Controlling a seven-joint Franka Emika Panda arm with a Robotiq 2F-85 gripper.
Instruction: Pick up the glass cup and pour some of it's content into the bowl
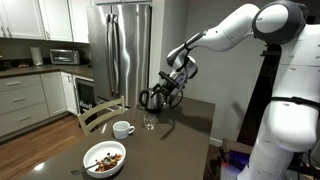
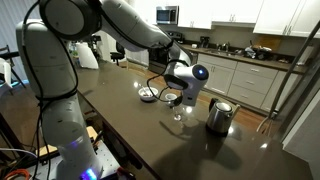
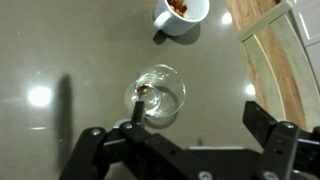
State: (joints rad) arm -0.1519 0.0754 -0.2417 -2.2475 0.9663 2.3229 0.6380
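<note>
The glass cup (image 3: 160,95) stands upright on the dark table, clear, with a small brownish bit (image 3: 144,90) at its bottom. It also shows in both exterior views (image 1: 149,122) (image 2: 180,107). My gripper (image 3: 197,118) is open and empty, hovering above the cup. Its left finger overlaps the cup's rim in the wrist view, and the right finger is well to the cup's side. The gripper shows above the cup in both exterior views (image 1: 171,92) (image 2: 181,84). The white bowl (image 1: 104,158) with dark bits sits near the table's front edge and is seen farther off in an exterior view (image 2: 148,94).
A white handled mug (image 3: 182,12) (image 1: 123,129) stands close to the glass. A steel kettle (image 1: 152,98) (image 2: 219,115) sits on the table beside my gripper. A wooden chair (image 1: 98,112) (image 3: 275,40) stands at the table's edge.
</note>
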